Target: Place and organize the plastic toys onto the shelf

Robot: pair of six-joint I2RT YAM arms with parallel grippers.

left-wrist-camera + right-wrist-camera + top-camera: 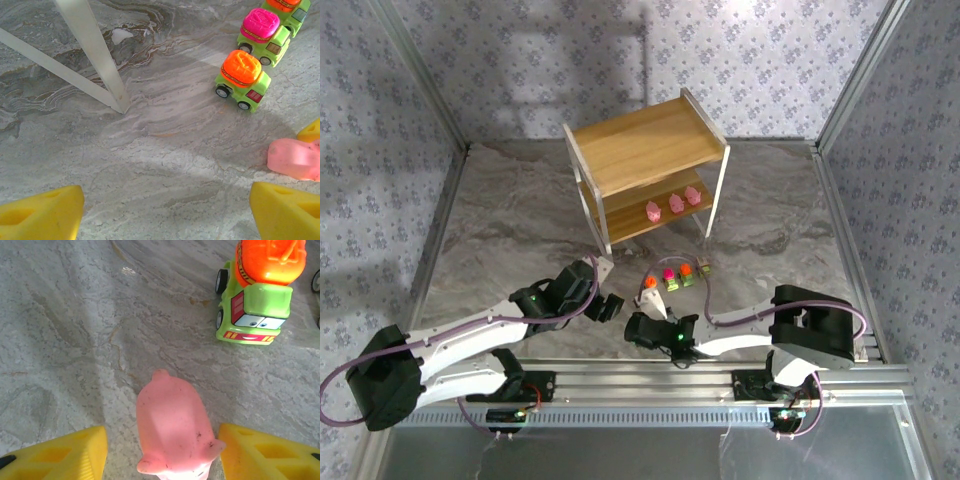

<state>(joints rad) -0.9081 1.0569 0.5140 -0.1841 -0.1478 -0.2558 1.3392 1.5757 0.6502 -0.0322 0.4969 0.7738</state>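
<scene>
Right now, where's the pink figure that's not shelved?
In the right wrist view, the pink figure lies on the table between the right gripper's open fingers, near the orange-topped truck.

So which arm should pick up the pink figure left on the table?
Right. The right pincer, open, brackets the pink figure, a finger on each side; the left pincer hangs open over bare table beside it.
</scene>
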